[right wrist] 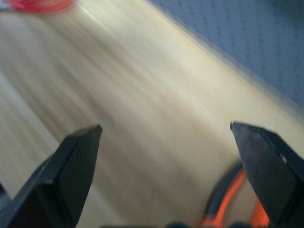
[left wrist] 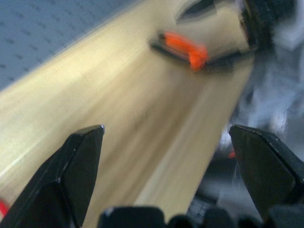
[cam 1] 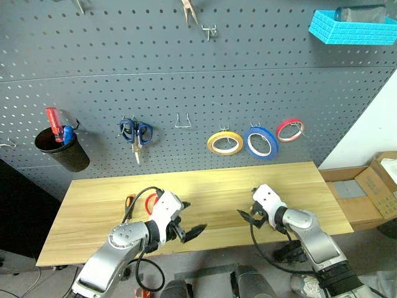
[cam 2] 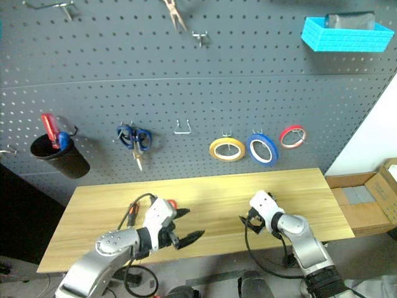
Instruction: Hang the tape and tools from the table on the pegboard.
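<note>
Yellow tape (cam 1: 224,143) already hangs on a hook on the pegboard (cam 1: 186,87), left of the blue ring (cam 1: 260,143) and red ring (cam 1: 290,130). So tape is done; what's left looks like the tools.

Both arms are low over the tabletop (cam 1: 217,192). Left gripper (cam 1: 190,231) at the near edge, left of centre, fingers spread wide, nothing between them. Right gripper (cam 1: 248,216) right of centre, fingers also wide and empty per the right wrist view.

Tools on the tabletop:
- Pliers with orange-and-black handles (right wrist: 237,199) lie just beside the right gripper, by one finger (right wrist: 273,171); also seen, blurred, in the left wrist view (left wrist: 187,50).
- Red scissor handles (cam 1: 151,202) and an orange-handled tool, likely the screwdriver (cam 1: 129,202), sit far-left behind the left arm, mostly hidden by it.

Step in hand, my read: picking the next tool, pliers being the closest candidate for the right arm.

Next move calls for: centre the open fingers over the pliers handles, come down, close, then lift to a free hook, e.g. the empty one (cam 1: 182,120) between the blue scissors (cam 1: 136,133) and the tape.
</note>
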